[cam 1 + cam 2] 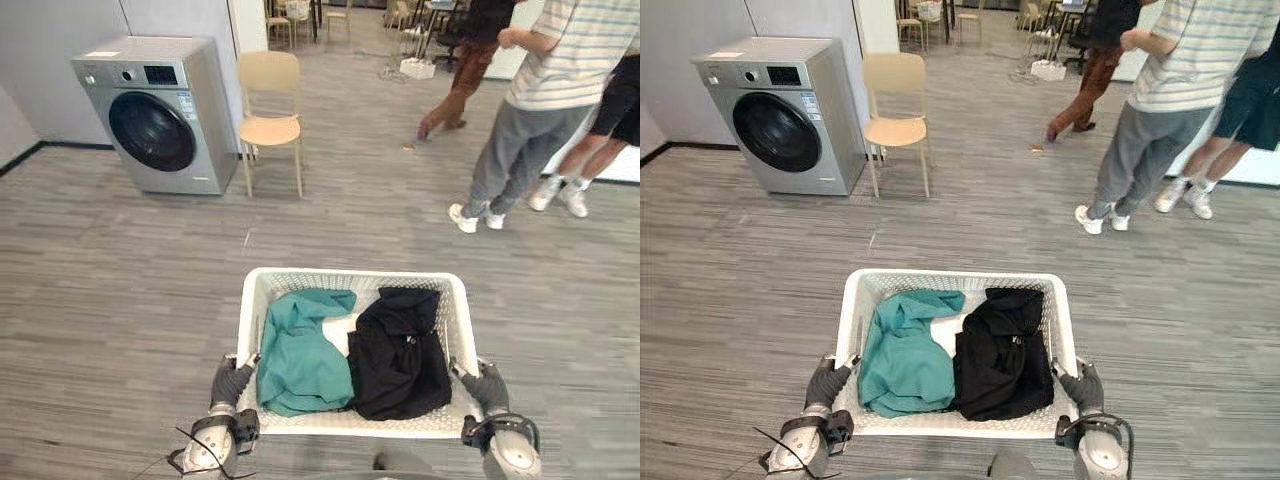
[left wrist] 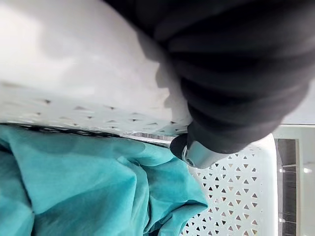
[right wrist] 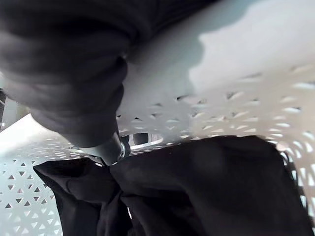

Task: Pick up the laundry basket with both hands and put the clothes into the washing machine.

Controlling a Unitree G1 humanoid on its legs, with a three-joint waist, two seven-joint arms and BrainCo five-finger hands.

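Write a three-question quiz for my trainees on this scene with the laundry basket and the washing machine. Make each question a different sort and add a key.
1. Open: What piece of furniture stands beside the washing machine?
2. True or false: The washing machine's door is open.
3. Multiple choice: Which garment lies in the laundry basket on the side of the left hand? A. teal garment B. black garment C. red towel

Key:
1. A chair.
2. False; the door is shut.
3. A; the black garment lies by the right hand.
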